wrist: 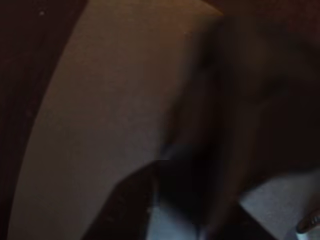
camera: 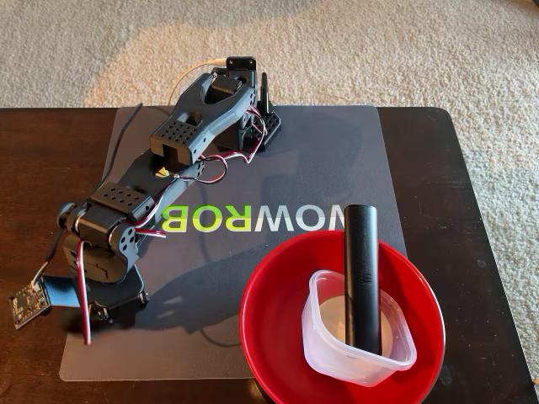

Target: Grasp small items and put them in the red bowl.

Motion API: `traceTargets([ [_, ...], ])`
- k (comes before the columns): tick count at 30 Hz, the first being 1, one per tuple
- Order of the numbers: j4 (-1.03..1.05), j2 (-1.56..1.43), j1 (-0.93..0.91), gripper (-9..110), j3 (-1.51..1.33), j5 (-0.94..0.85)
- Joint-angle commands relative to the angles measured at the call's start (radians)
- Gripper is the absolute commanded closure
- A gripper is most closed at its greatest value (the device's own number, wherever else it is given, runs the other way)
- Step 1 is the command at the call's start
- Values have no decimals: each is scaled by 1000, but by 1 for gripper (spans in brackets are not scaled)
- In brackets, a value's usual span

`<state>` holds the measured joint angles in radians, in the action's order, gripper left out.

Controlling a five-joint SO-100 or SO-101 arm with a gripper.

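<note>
The red bowl (camera: pixel 341 324), already holding tub (camera: pixel 354 332) and remote (camera: pixel 364 282), lies right of the pincer (camera: pixel 114 307), whose spread I cannot tell.

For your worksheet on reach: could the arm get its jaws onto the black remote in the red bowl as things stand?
Probably yes: the remote stands in the clear tub in the red bowl, uncovered from above, with bare mat between.

- It looks like a home, probably a living room.
- A beige carpet (camera: pixel 404 50) covers the floor.
- A dark wooden table (camera: pixel 472 194) holds a grey mat (camera: pixel 337 151) under a hobby arm (camera: pixel 177 143).
</note>
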<state>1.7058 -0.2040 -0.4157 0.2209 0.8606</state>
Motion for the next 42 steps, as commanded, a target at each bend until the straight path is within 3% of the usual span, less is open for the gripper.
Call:
traceTargets([
  [1,3,-57,-6,101,43,-5],
  [8,6,-172,6,101,18,-21],
  [11,6,-272,-31,78,-87,-9],
  [13,6,-365,-80,68,-173,-18],
  [21,6,-795,-267,66,-778,224],
  [23,6,-833,-314,65,-818,290],
  [29,3,-706,-357,64,-644,589],
  [36,-38,-275,-353,59,46,956],
  [42,-127,-241,-324,58,34,1092],
])
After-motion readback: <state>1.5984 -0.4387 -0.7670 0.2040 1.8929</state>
